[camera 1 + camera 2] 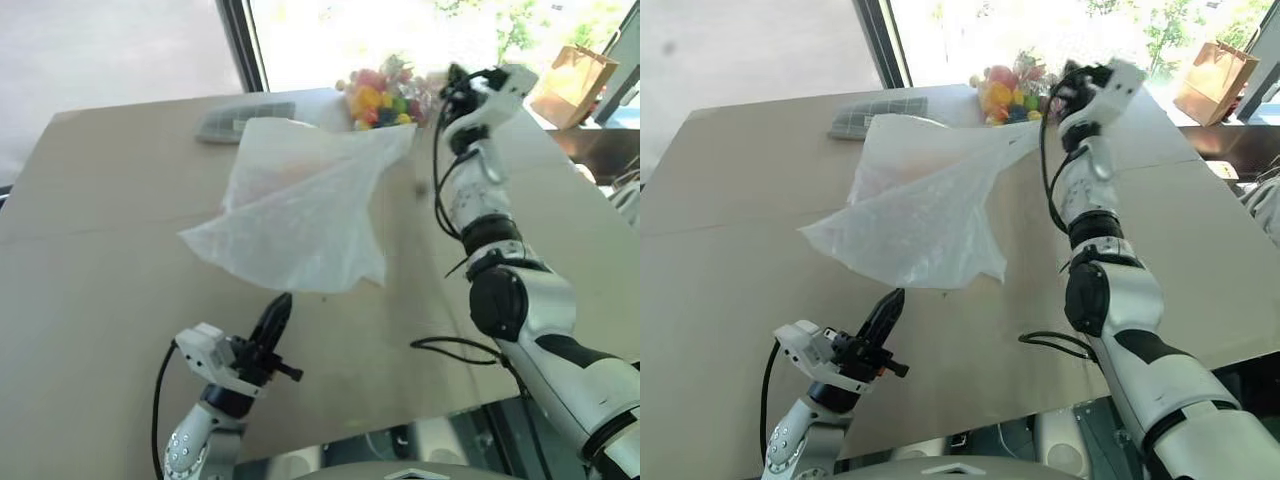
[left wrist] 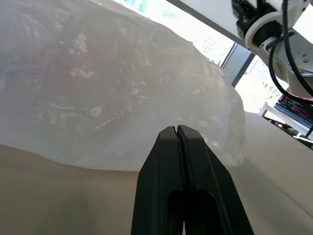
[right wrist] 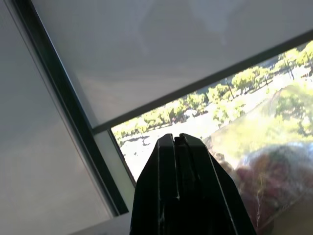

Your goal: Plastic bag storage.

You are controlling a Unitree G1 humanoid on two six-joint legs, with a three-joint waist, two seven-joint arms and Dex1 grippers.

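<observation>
Windowed room, tan bench point(image 1: 100, 300) | plastic bag point(image 1: 300, 210) mid-bench, far corner lifted twd 1 o'clock | tip: keep pull taut, flatten before folding | R hand point(image 1: 1072, 88) raised, fingers pressed together, empty | L hand point(image 1: 278, 312) at 6 o'clock, fingers pressed together, empty.

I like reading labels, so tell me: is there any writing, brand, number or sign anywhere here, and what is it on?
None can be read.
plastic bag: faint reddish tint through the film, no legible letters.
brown paper bag: no print visible.
bag of colourful balls: no label visible.
</observation>
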